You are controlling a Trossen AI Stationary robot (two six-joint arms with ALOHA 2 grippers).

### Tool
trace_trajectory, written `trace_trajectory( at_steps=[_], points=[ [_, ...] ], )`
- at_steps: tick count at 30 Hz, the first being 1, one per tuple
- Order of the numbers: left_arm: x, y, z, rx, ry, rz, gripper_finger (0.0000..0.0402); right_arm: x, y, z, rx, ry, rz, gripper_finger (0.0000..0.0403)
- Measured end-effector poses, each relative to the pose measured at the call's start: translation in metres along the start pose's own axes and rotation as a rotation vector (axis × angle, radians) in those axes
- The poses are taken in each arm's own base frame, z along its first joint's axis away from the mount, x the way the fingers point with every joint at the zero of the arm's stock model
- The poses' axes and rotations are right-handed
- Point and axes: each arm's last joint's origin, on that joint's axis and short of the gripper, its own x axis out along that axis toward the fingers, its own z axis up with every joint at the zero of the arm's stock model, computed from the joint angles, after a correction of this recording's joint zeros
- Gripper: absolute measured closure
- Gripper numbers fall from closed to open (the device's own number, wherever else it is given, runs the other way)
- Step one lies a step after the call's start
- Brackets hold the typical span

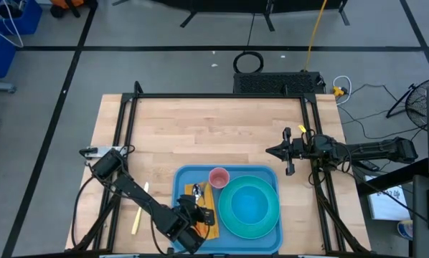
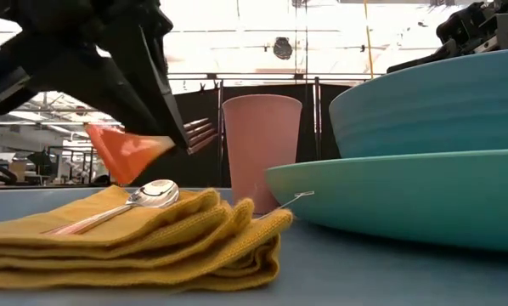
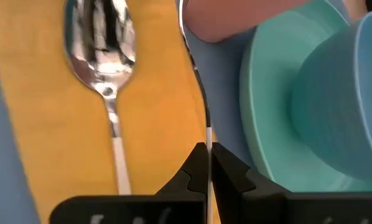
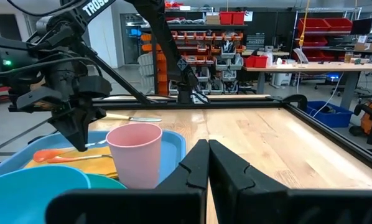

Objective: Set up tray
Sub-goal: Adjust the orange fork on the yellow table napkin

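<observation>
The blue tray lies at the table's near edge. On it are a folded yellow napkin with a spoon on top, a pink cup and a turquoise plate with a bowl in it. My left gripper is over the napkin, shut on a fork between the spoon and the plate. The fork's tines point toward the cup. My right gripper waits shut and empty above the table, right of the tray's far end. My left gripper pinches the fork's orange handle between its two fingers, coming from above and slanting down. The fork stands on its edge and runs on past the fingers toward the cup. Its tine end is up above the napkin.
A knife lies on the bare wood left of the tray. A black frame runs around the table's work area. The wood beyond the tray's far edge is bare.
</observation>
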Motion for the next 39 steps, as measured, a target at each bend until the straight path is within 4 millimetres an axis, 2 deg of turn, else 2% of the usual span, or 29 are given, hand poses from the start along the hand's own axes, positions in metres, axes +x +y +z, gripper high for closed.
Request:
trace_trajectory(
  at_steps=[20,30,39],
  points=[
    [0.028,-0.003,-0.002,0.003,0.043,0.031,0.0398,0.000,0.000,0.002,-0.003,-0.019,0.001,0.0403],
    [0.029,-0.002,-0.003,0.013,0.062,0.047,0.0398,0.000,0.000,0.002,-0.005,-0.019,0.001,0.0403],
    [0.039,0.000,-0.004,0.032,0.098,0.088,0.0398,0.000,0.000,0.002,-0.007,-0.023,0.001,0.0403]
  ],
)
